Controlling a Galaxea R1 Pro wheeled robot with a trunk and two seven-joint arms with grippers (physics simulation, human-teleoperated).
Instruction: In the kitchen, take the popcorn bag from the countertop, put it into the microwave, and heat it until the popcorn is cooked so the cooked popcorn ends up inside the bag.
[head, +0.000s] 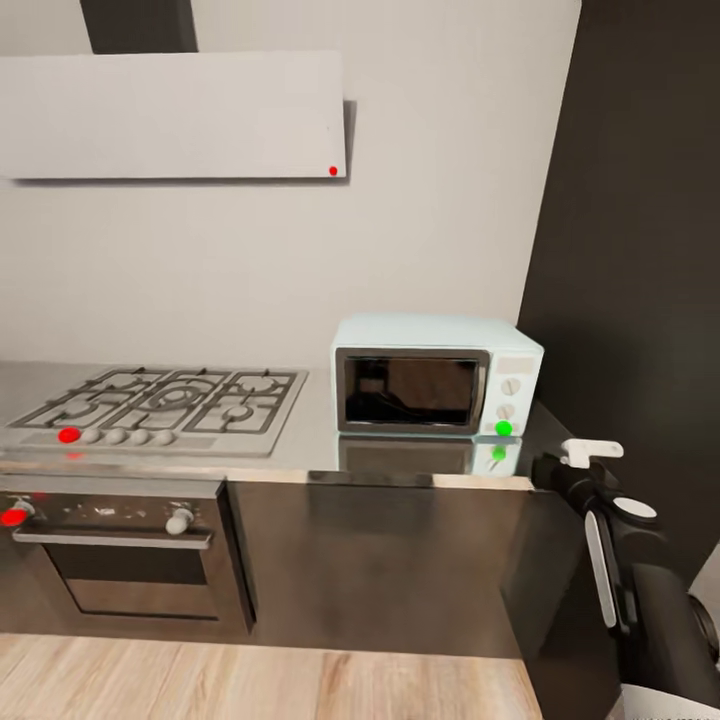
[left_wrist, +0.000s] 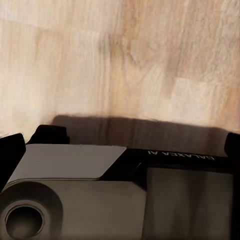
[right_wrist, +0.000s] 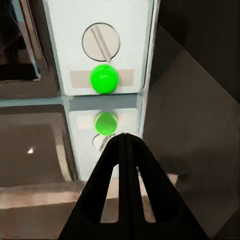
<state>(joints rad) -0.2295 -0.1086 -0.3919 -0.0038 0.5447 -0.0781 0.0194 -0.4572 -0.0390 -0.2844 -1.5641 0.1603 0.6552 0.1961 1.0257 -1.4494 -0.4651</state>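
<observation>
From the head, the microwave (head: 437, 377) sits on the grey bench (head: 310, 440) with its door shut and a green light (head: 503, 428) on. It is just ahead of the right claw (head: 592, 451), which is raised at the bench edge. The hob (head: 160, 405) is far off to the claw's left. I see no popcorn bag here, so I cannot tell where it is.

By the left wrist there is wood floor (left_wrist: 120, 60) and robot body (left_wrist: 75, 190). I cannot tell that claw's state.

By the right wrist, the right claw (right_wrist: 126, 145) is pinched shut, holds nothing, and points at the green light (right_wrist: 104, 78) under a knob (right_wrist: 101, 42).

I think the heating has started or is about to.
</observation>
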